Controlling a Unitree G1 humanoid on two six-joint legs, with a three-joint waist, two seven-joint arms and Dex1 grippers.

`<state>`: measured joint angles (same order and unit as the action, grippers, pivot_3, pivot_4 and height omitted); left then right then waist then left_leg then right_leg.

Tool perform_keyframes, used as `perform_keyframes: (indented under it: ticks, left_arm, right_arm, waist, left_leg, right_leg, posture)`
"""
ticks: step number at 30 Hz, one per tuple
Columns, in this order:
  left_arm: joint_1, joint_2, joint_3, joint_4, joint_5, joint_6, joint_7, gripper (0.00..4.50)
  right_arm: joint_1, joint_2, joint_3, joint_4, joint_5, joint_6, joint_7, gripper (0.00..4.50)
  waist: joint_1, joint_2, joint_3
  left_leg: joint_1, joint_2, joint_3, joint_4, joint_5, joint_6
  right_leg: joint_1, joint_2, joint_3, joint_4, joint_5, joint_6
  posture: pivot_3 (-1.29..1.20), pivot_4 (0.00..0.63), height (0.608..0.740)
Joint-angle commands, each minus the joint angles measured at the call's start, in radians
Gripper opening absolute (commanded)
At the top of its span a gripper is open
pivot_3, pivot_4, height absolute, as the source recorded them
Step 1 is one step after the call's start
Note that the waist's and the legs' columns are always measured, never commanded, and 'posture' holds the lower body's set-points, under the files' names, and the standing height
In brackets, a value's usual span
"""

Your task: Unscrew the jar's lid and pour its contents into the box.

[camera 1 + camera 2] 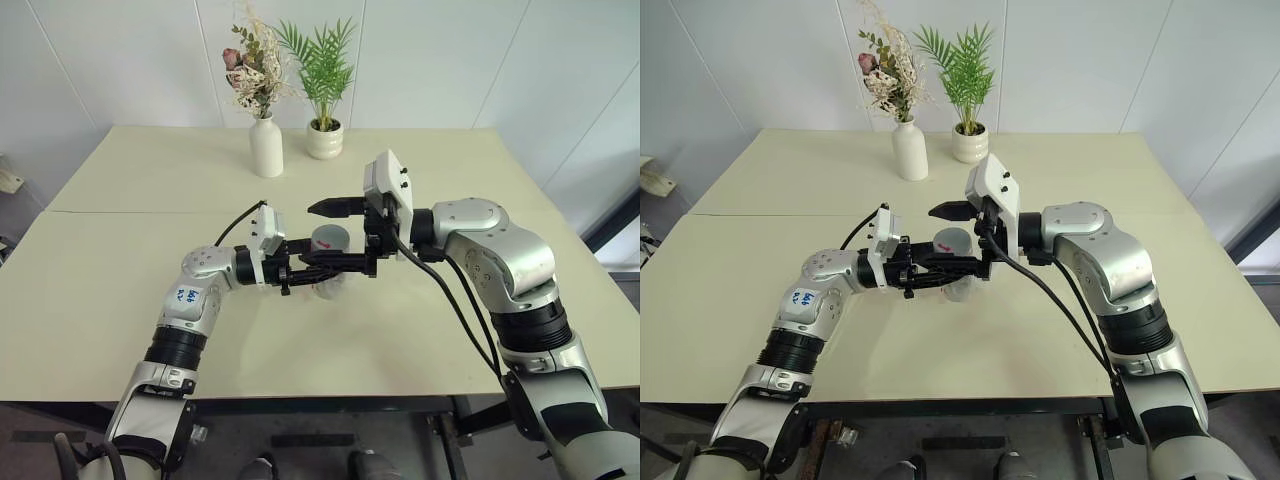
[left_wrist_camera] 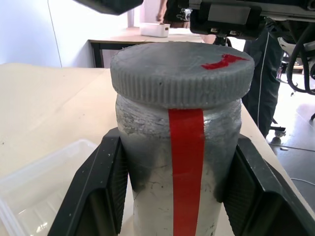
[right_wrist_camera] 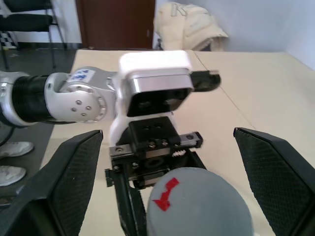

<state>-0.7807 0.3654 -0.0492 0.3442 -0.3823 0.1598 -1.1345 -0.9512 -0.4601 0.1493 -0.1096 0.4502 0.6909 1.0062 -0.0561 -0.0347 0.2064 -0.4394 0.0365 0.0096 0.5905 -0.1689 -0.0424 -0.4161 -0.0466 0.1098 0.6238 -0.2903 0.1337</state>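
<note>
My left gripper point(image 1: 322, 270) is shut on the jar point(image 2: 182, 167), a grey-white cylinder with a red stripe, and holds it upright above the table. The ribbed grey lid point(image 2: 179, 73) with a red mark sits on the jar's mouth. My right gripper point(image 1: 332, 235) is open and comes in from the other side, one finger point(image 3: 74, 167) on each side of the lid point(image 3: 197, 201), apart from it. The clear plastic box point(image 2: 34, 189) lies on the table below and beside the jar. The contents are hidden inside the jar.
A white vase point(image 1: 266, 146) of dried flowers and a white plant pot point(image 1: 324, 140) stand at the back of the cream table point(image 1: 120, 270). The table's front edge runs just below my elbows.
</note>
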Motion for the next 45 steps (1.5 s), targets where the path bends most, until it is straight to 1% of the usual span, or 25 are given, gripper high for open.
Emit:
perform_keyframes:
  ticks: [1,4,7,11,18,22,28,36,45]
  left_arm:
    - [-0.034,-0.006,0.014,-0.004,0.007,-0.029,0.01,2.16]
    - [-0.037,-0.006,0.015,-0.007,0.003,-0.031,0.009,2.16]
    - [-0.037,0.002,0.014,-0.008,-0.003,-0.028,-0.012,2.16]
    - [-0.046,0.017,0.012,-0.003,-0.012,-0.018,-0.059,2.16]
    - [-0.102,0.042,0.019,0.068,-0.012,-0.032,-0.147,2.16]
    - [-0.128,0.047,0.018,0.112,-0.001,-0.055,-0.183,2.16]
    - [-0.15,0.047,0.007,0.142,0.014,-0.074,-0.217,2.16]
    - [-0.172,0.028,0.001,0.173,0.033,-0.095,-0.229,2.16]
    - [-0.168,0.025,-0.004,0.168,0.038,-0.096,-0.234,2.16]
  right_arm:
    - [0.0,-0.001,-0.012,-0.033,-0.016,0.002,-0.051,4.5]
    - [0.007,0.009,-0.027,-0.041,-0.012,0.001,-0.084,4.5]
    - [0.019,0.009,-0.039,-0.056,0.012,0.004,-0.085,4.5]
    - [0.03,-0.012,-0.039,-0.049,0.032,-0.022,-0.036,4.5]
    - [-0.011,-0.033,-0.008,0.062,0.002,-0.099,0.07,4.5]
    - [-0.029,-0.025,0.004,0.102,-0.005,-0.127,0.115,4.5]
    - [-0.07,0.01,0.014,0.196,-0.041,-0.182,0.139,4.5]
    - [-0.1,0.041,0.024,0.264,-0.063,-0.216,0.16,4.5]
    - [-0.125,0.059,0.027,0.317,-0.088,-0.245,0.173,4.5]
  waist:
    - [0.0,0.0,0.0]
    - [0.0,0.0,0.0]
    - [0.0,0.0,0.0]
    - [0.0,0.0,0.0]
    - [-0.001,0.0,0.0]
    - [-0.001,0.0,0.0]
    - [-0.001,0.0,0.0]
    - [-0.001,0.0,0.0]
    - [-0.001,0.0,0.0]
  left_leg:
    - [0.0,0.0,0.0,0.0,0.0,0.0]
    - [0.0,0.0,0.0,0.0,0.0,0.0]
    - [0.0,0.0,0.0,0.0,0.0,0.0]
    - [0.0,0.0,0.0,-0.001,0.0,0.0]
    - [0.0,0.0,0.0,0.0,0.0,0.0]
    - [0.0,0.0,0.0,0.0,0.0,0.0]
    - [0.0,0.0,0.0,0.0,0.0,0.0]
    - [-0.001,0.0,0.0,0.0,0.0,0.0]
    - [-0.001,0.0,0.0,0.001,0.0,0.0]
  right_leg:
    - [0.0,0.0,0.0,0.0,0.0,0.0]
    - [0.0,0.0,0.0,0.0,0.0,0.0]
    - [0.0,0.0,0.0,-0.001,0.0,0.0]
    - [0.0,0.0,0.0,-0.001,0.0,0.0]
    - [0.0,0.0,0.0,-0.001,0.0,0.0]
    - [0.0,0.001,0.0,0.0,0.0,0.0]
    - [-0.001,0.001,0.0,0.0,0.0,0.001]
    - [-0.001,0.001,0.0,0.002,0.0,0.001]
    - [-0.001,0.001,0.0,0.003,0.0,0.001]
  posture:
    - [0.0,0.15,0.74]
    - [0.0,0.15,0.74]
    - [0.0,0.15,0.74]
    - [0.0,0.15,0.74]
    - [0.0,0.15,0.74]
    - [0.0,0.15,0.74]
    - [0.0,0.15,0.74]
    - [0.0,0.15,0.74]
    - [0.0,0.15,0.74]
